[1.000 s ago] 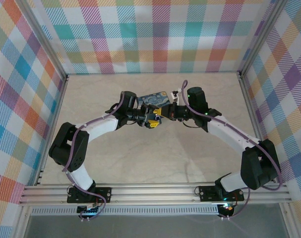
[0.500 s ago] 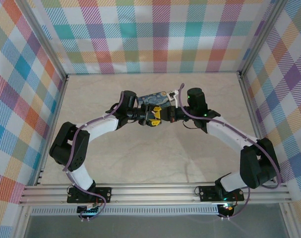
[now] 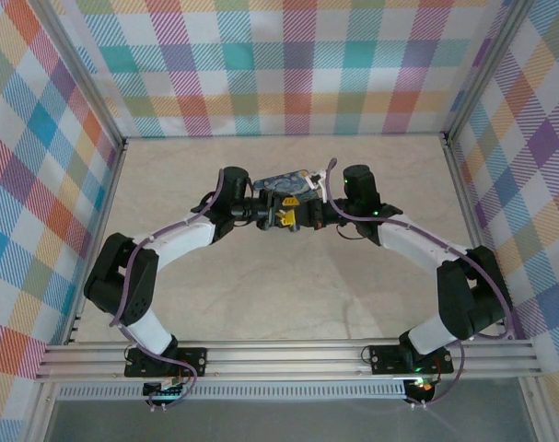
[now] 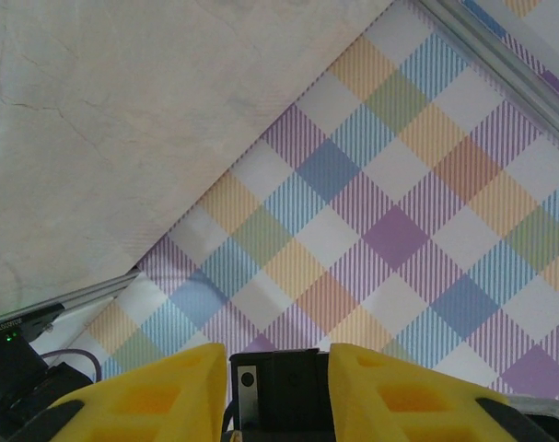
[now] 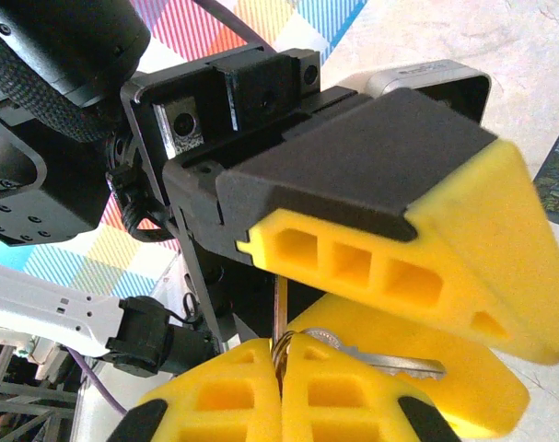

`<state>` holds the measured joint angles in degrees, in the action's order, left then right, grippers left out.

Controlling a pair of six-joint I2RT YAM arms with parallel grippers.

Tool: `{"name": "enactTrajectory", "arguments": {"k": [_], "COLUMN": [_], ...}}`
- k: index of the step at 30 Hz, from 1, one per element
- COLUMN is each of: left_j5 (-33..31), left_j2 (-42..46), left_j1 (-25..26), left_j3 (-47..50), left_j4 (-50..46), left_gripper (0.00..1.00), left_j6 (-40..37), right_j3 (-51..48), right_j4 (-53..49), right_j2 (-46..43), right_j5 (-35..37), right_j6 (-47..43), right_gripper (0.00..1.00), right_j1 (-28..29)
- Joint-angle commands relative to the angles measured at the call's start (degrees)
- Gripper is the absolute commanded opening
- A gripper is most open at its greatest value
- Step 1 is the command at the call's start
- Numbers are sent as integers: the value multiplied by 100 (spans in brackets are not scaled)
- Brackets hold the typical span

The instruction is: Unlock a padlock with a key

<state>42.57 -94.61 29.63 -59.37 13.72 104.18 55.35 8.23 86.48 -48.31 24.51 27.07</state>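
My two grippers meet nose to nose over the middle of the table, the left gripper (image 3: pixel 277 217) facing the right gripper (image 3: pixel 300 215). In the right wrist view my right gripper (image 5: pixel 281 354) is shut on a key ring. The key (image 5: pixel 279 299) stands up from it edge-on, into the dark gap between the left gripper's yellow fingers (image 5: pixel 399 258). A second silver key (image 5: pixel 390 357) hangs off to the right. The left gripper (image 4: pixel 277 350) has its jaws apart with a dark block (image 4: pixel 288 396) between them; whether they grip it is unclear. The padlock is hidden.
A dark blue starry-night tin (image 3: pixel 286 184) lies on the beige table (image 3: pixel 279 295) just behind the grippers. Plaid walls (image 3: pixel 288 64) and aluminium rails enclose the table on three sides. Purple cables run along both arms.
Both grippers have barely shifted over the table, staying nose to nose. The right gripper has stayed shut.
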Motion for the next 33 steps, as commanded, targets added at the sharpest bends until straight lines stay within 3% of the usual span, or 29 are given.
{"name": "enactTrajectory", "arguments": {"k": [1, 11, 25, 33], "left_j5": [129, 101, 96, 66], "left_j2": [208, 232, 232, 270], "left_j1": [52, -1, -71, -115], "left_j3": [31, 82, 22, 115], "left_j4": [127, 97, 105, 76], "left_gripper": [31, 19, 24, 9], "left_j6": [157, 131, 164, 155], "right_j3": [-68, -249, -436, -530], "right_j4": [246, 382, 449, 619], "right_j2": [27, -127, -235, -274], "right_j5": [12, -25, 74, 347], "right_j6": [-149, -238, -379, -289], "right_gripper": [4, 4, 2, 1], "right_j1": [44, 44, 40, 44]}}
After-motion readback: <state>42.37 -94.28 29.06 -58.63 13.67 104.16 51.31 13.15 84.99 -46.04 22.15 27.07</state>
